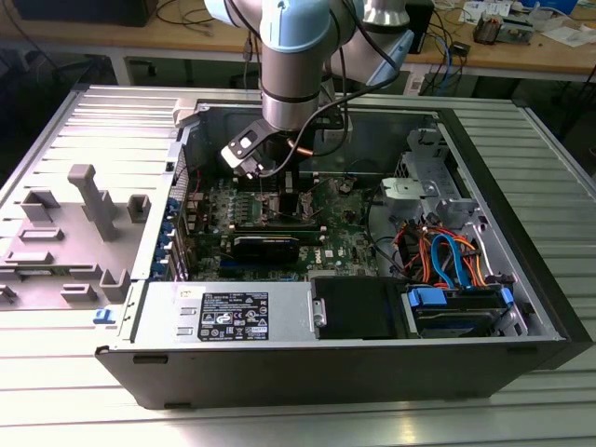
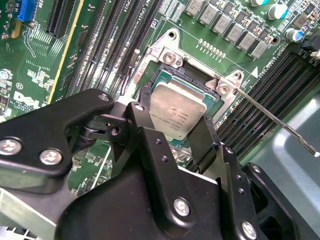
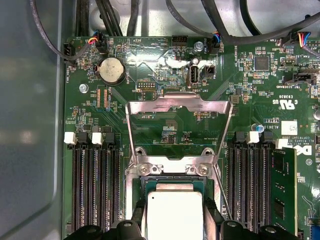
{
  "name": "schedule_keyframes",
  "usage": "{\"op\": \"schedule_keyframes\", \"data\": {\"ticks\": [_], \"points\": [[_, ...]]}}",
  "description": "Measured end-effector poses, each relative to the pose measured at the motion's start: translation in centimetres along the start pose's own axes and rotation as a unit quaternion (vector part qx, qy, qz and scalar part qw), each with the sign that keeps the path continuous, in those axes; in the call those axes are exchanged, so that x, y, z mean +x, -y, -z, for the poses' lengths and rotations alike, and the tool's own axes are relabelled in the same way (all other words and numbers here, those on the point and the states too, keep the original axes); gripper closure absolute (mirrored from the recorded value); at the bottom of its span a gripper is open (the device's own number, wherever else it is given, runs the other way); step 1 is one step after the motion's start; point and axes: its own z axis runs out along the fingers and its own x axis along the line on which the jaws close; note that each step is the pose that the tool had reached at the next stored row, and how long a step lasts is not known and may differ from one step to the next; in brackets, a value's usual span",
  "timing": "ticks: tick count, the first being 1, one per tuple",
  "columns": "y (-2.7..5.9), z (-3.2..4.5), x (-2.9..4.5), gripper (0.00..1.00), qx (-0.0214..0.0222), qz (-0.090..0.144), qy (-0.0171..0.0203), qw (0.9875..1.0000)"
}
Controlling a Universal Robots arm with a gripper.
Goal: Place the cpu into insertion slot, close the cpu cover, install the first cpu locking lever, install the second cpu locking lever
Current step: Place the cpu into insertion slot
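One open computer case (image 1: 372,372) lies on the desk (image 1: 74,410), with the arm (image 1: 293,65) reaching down into its far part. On the motherboard (image 3: 150,60) the cpu cover (image 3: 175,106) is flipped open beyond the socket. The tool (image 2: 175,122) straddles the cpu (image 2: 176,107) with two part-open fingers (image 2: 200,142), right at the socket.

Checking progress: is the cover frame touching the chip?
Apart. In the first wrist view the cover frame is swung open, lying back clear of the chip.
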Motion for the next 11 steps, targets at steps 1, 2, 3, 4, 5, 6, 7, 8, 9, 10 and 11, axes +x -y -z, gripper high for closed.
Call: {"op": "schedule_keyframes", "data": {"ticks": [1,2,3,4,5,6,7,8,9,10,11], "points": [[0.0,0.0,0.0,0.39,0.0,0.0,0.0,1.0],[0.0,0.0,0.0,0.39,0.0,0.0,0.0,1.0],[0.0,0.0,0.0,0.32,0.0,0.0,0.0,1.0],[0.0,0.0,0.0,0.32,0.0,0.0,0.0,1.0],[0.0,0.0,0.0,0.32,0.0,0.0,0.0,1.0],[0.0,-0.02,0.09,0.32,-0.0001,0.0,-0.0002,1.0],[0.0,-0.01,0.19,0.32,0.0,-0.001,0.0,1.0],[-0.01,-0.01,0.32,0.32,0.0,-0.001,0.0,1.0],[0.0,-0.02,0.4,0.32,0.0,-0.003,0.0,1.0],[-0.01,-0.02,0.45,0.32,0.0001,-0.006,0.0,1.0],[0.0,-0.03,0.48,0.32,0.0001,-0.008,0.0,1.0]]}}
